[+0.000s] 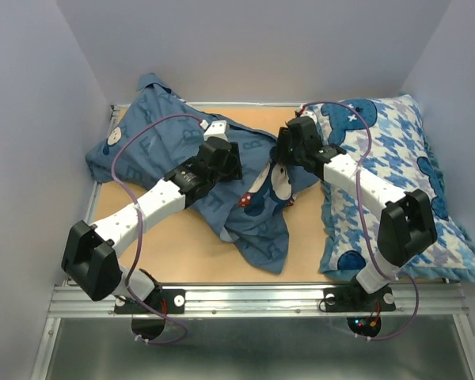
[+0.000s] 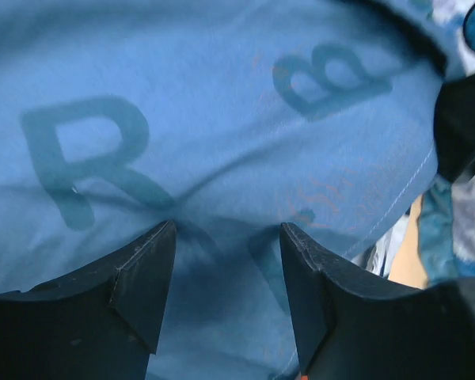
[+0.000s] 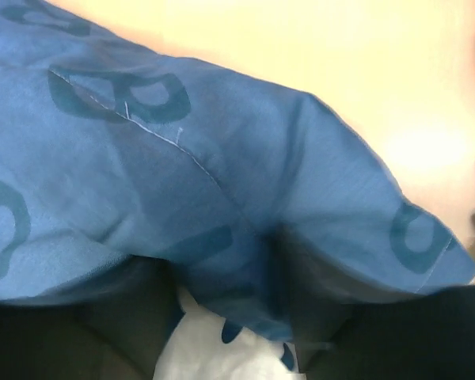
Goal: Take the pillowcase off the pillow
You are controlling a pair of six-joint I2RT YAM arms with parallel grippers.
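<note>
The left fingers [image 2: 138, 277] stood apart, tips down on the limp, slate-blue, letter-printed fabric pillowcase [image 1: 253, 229], gripping nothing. The right fingers [image 3: 404, 340] lay under a fold of the same cloth; whether they pinched it could not be told. The case sprawled across the wooden counter [image 1: 182, 245], left of a blue-and-white houndstooth cushion [image 1: 396, 158]. A white patch [image 1: 217, 127] at its far edge was part of the left arm; the cushion was probably the pillow, already out. The step looked like seeking a grip. Next, the arms should go on handling the empty case.
</note>
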